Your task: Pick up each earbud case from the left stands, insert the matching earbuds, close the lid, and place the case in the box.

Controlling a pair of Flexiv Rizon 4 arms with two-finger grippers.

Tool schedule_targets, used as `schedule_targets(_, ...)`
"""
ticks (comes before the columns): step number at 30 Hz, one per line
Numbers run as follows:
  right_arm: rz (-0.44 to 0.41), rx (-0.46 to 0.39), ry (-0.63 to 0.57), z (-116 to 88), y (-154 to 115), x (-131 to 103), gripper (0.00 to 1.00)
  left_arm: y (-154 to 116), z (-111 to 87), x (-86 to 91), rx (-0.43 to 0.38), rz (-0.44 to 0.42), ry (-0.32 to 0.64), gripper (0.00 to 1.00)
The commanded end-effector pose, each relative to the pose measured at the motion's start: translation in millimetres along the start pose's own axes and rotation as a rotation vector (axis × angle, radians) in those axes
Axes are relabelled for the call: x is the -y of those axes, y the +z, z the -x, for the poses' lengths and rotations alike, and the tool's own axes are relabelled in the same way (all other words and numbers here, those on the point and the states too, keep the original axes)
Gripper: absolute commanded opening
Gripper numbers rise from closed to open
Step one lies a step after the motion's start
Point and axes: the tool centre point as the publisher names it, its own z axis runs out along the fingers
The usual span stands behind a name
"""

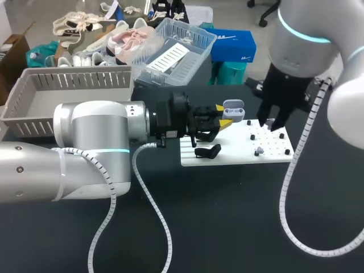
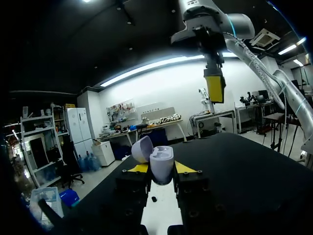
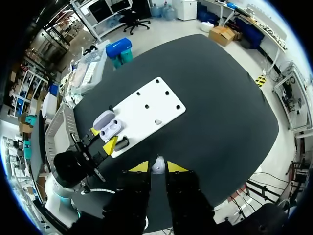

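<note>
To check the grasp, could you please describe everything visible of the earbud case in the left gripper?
The earbud case is small, rounded, pale lilac, smooth like plastic. Its hinged lid stands open, baring two wells; whether they are filled I cannot tell. It sits opening upward between the yellow tips of the left gripper, which press it from both sides, above the edge of the white board.
</note>
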Motion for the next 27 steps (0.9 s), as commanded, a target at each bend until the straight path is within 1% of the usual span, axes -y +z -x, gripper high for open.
schedule_targets(1,-0.103,0.013,0.022,5,-7,-15,0.0,0,-0.7,0.6,0.003,0.005,0.002,0.0)
schedule_targets(5,-0.104,0.027,0.042,10,-7,-23,0.0,0,-0.7,0.6,0.003,0.005,0.002,0.0)
schedule_targets(14,-0.113,0.044,0.062,24,4,-39,0.0,0,-0.7,0.6,0.003,0.005,0.002,0.0)
schedule_targets(27,-0.072,0.061,0.052,35,15,-56,0.0,0,-0.7,0.6,0.003,0.005,0.002,0.0)
